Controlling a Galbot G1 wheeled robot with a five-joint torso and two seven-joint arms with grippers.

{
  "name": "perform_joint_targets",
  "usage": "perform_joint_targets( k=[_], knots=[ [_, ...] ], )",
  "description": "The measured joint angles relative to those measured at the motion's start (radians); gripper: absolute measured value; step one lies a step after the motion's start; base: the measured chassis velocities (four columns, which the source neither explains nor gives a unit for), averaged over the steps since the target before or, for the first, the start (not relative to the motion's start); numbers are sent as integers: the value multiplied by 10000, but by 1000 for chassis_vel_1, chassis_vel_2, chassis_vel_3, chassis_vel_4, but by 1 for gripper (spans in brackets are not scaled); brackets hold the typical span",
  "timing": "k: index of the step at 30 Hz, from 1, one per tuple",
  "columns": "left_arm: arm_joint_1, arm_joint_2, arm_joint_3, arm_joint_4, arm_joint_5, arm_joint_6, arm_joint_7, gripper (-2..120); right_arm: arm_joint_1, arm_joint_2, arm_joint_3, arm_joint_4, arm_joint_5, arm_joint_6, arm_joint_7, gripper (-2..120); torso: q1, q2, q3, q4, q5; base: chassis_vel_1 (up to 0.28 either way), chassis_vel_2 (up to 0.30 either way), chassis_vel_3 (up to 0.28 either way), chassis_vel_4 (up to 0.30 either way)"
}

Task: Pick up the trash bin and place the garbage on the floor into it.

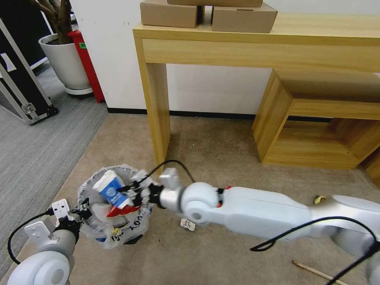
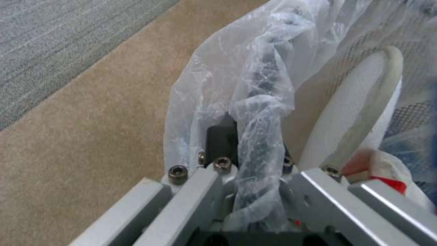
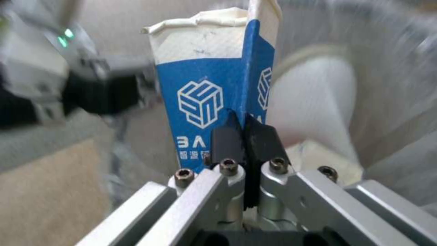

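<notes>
- The left gripper (image 1: 84,211) pinches the bag-lined rim of the trash bin (image 1: 136,226), holding it at the robot's left.
- The right gripper (image 1: 134,193) pinches a flattened blue-and-white paper cup (image 1: 112,190) directly over the bin's mouth, the cup's long axis slanting away from the claw; a white slipper (image 2: 360,112) lies inside.
- On the beige carpet (image 1: 221,158) a crumpled wrapper (image 1: 187,224) lies near, a wooden stick (image 1: 318,272) farther right, before the wooden desk (image 1: 158,99).
</notes>
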Motion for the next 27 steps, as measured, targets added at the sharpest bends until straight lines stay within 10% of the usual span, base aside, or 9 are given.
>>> perform_joint_targets(
  k=[18, 27],
  knots=[
    [34, -82, 3, 49, 20, -100, 42, 1, -159, 738, -116, -841, -559, -481, 1261, 3, 0, 0, 0, -3, 3, 0, 0, 0, 0],
    [40, -103, 38, 121, 80, -104, 48, 1, -414, 406, 405, -253, -692, -177, 1198, 37, 0, 0, 0, -3, 5, 0, 0, 0, 0]
  ],
)
